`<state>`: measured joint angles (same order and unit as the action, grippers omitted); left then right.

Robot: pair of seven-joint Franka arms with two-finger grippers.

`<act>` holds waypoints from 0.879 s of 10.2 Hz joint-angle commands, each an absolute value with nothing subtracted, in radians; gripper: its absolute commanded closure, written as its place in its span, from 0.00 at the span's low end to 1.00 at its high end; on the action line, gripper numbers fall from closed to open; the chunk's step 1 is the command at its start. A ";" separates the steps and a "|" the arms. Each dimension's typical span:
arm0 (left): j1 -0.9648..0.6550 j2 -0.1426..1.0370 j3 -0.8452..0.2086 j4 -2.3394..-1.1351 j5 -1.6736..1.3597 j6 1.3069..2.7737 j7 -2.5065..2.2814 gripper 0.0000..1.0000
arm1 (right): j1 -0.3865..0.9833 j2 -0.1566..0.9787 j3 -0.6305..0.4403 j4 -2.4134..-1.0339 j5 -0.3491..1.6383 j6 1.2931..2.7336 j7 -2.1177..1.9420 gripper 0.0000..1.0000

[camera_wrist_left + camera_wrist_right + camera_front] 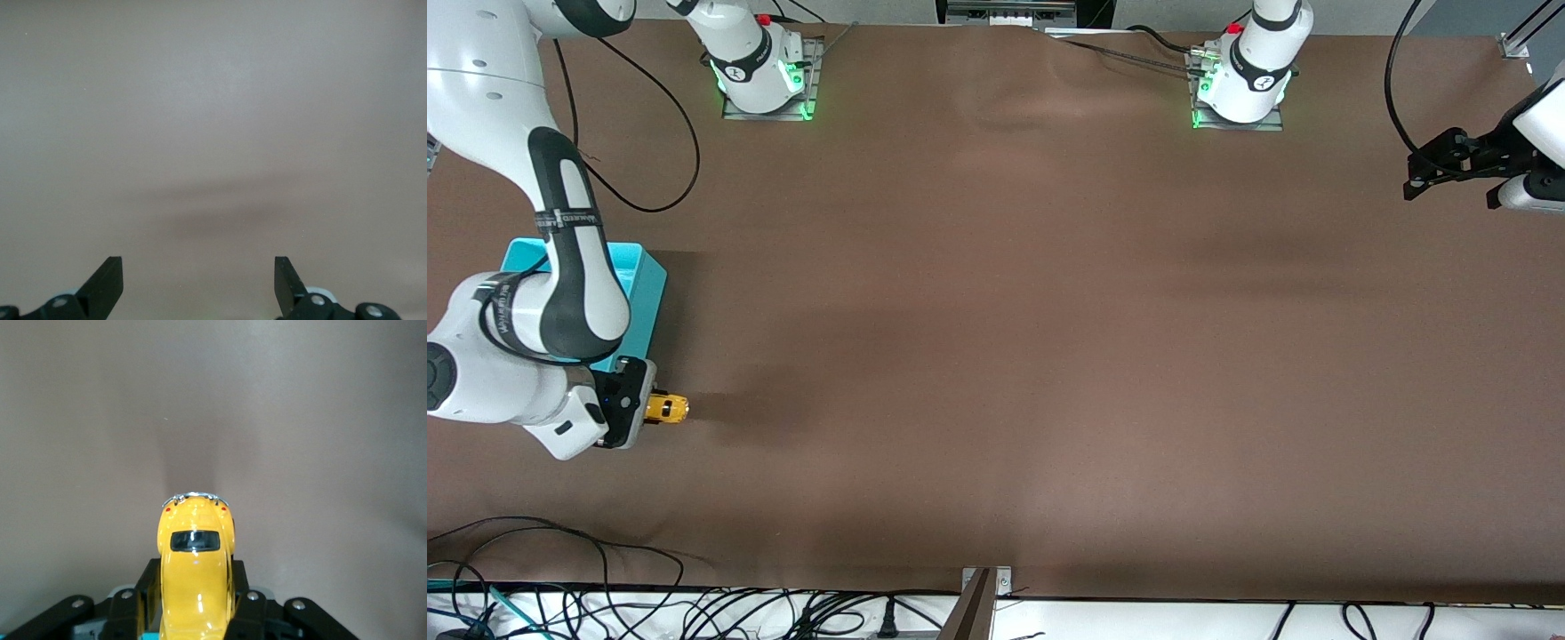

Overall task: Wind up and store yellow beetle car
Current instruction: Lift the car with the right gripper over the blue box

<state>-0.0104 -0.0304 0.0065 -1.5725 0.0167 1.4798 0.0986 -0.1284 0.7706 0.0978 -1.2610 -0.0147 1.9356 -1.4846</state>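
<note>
The yellow beetle car [667,408] is tiny, with dark windows, and sticks out from my right gripper [649,409] toward the left arm's end of the table. It is just nearer the front camera than the turquoise bin [643,283]. In the right wrist view the car [195,570] fills the gap between the black fingers [148,587], which press on both its sides. Its wheels do not touch the table. My left gripper [1427,171] waits at the left arm's end of the table, open and empty over bare brown table [200,133].
The right arm's forearm covers much of the turquoise bin. Cables lie along the table's front edge, and a metal bracket [985,587] stands at the middle of that edge. The two arm bases stand at the back of the table.
</note>
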 commanded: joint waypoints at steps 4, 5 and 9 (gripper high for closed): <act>-0.003 -0.026 0.009 -1.546 0.015 1.457 0.091 0.00 | -0.133 0.704 0.056 -1.218 -0.066 1.669 -1.456 1.00; -0.003 -0.026 0.011 -1.546 0.015 1.457 0.091 0.00 | -0.133 0.693 0.039 -1.216 -0.069 1.637 -1.466 1.00; -0.005 -0.026 0.008 -1.546 0.014 1.456 0.091 0.00 | -0.149 0.684 -0.020 -1.229 -0.109 1.594 -1.561 1.00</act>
